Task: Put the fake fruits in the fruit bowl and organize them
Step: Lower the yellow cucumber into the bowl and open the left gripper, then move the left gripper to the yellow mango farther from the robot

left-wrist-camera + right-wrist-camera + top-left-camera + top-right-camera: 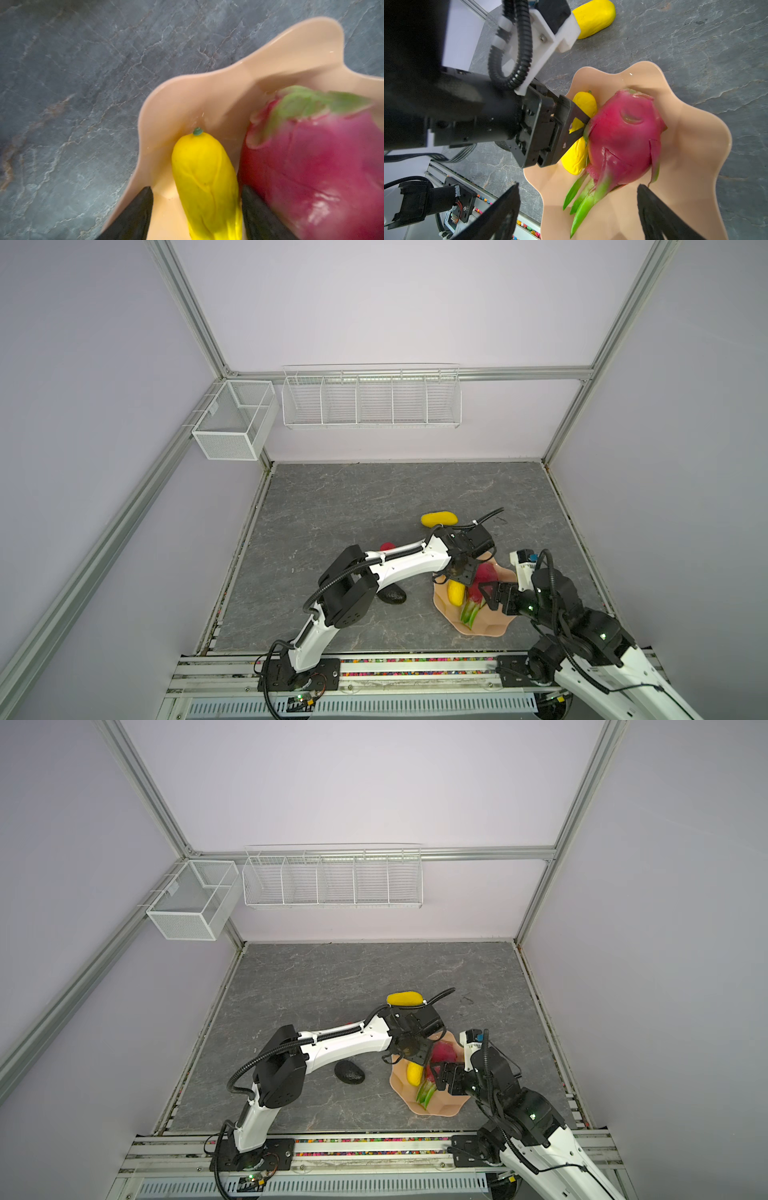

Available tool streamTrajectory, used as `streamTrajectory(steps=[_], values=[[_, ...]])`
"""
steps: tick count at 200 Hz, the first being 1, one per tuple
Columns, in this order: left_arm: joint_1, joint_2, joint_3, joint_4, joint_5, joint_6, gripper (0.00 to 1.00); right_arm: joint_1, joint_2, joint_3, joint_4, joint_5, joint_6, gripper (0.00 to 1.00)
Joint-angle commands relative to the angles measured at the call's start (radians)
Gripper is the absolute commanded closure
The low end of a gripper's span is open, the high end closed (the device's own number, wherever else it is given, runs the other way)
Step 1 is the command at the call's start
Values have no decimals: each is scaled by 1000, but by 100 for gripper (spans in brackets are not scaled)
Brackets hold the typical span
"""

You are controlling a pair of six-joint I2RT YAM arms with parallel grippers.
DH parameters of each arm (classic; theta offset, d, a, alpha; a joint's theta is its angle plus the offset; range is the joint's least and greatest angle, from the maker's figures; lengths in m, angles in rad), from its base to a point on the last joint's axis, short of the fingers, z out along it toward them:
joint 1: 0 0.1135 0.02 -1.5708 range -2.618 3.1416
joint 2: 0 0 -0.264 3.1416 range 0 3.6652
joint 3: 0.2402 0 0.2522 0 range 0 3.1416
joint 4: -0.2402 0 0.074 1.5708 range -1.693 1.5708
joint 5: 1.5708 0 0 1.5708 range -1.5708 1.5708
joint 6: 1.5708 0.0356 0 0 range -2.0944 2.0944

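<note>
The bowl stands on the grey worktop close to its front edge. Over the bowl's near right side hangs the right tool, its fingers spread wide on either side of the green tips of the dragon fruit and closed on nothing. The dragon fruit lies inside the bowl, tips toward the bowl's near rim. Just beside it, toward the bowl's left wall, the yellow fruit lies in the bowl too, its small green stem end close to the rim. The left tool reaches down over the bowl's far left part with its fingers apart around the yellow fruit: bare bowl shows between one finger and the fruit, while the other finger sits at the seam between this fruit and the dragon fruit. Left of the bowl, out on the worktop, lies the avocado. Farther back and left of the bowl, the red fruit peeks from behind the left arm. Behind the bowl lies the second yellow fruit. Far beyond the bowl, two white wire baskets hang on the walls.
</note>
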Motion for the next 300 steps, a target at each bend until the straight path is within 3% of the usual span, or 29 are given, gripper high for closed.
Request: streamTrajectory(steps=[1,27,47,74,96,140,178,211,264,300], values=[[-4,-73,49,-62,-63,27,31,-5,13,9,33,4,-13,11],[5,-108,91,-110,-160,50,31,-6,13,10,42,24,-21,11],[45,-110,121,-113,-213,141,29,-6,22,9,66,38,-28,11],[168,-53,173,-77,-169,288,29,-14,92,25,140,12,-56,11],[258,22,229,-33,-67,498,28,-30,186,54,213,-53,-102,11],[300,175,335,7,-55,830,18,-96,274,77,364,-208,-139,11],[318,244,377,64,4,896,17,-217,297,76,367,-338,-123,11],[319,283,396,108,-15,911,17,-283,281,67,334,-384,-125,11],[321,371,474,107,-61,959,17,-310,260,61,313,-397,-123,11],[327,413,536,53,38,997,17,-313,262,66,312,-402,-122,11]])
